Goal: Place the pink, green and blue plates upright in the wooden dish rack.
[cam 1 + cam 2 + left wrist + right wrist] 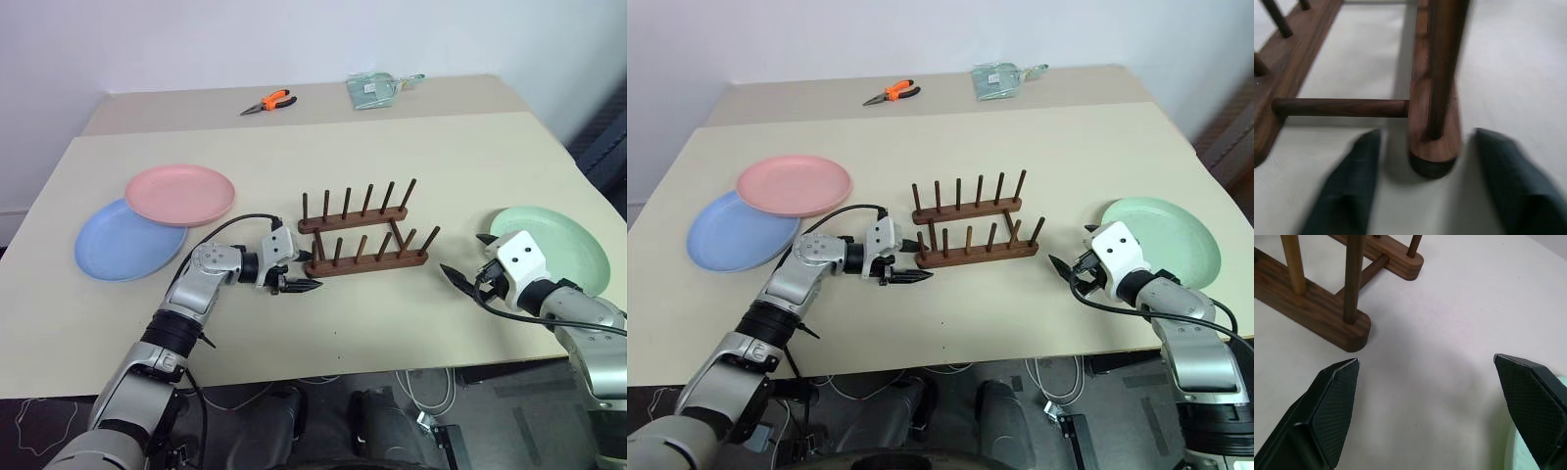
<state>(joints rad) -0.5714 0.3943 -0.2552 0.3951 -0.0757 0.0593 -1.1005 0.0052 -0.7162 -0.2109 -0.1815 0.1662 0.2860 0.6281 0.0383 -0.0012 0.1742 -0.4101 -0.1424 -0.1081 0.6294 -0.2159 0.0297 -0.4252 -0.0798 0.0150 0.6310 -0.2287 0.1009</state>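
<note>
Left claw (297, 285): fingers spread wide, empty, low over the tabletop (372, 323), its tips either side of the near bar's end of the wooden dish rack (364, 233), not gripping. Behind its arm, pink plate (180, 194) overlapping blue plate (130, 239), both flat.

Right claw (468, 262): wide apart, empty. Green plate (556, 245) flat just beside it, opposite the rack.
</note>
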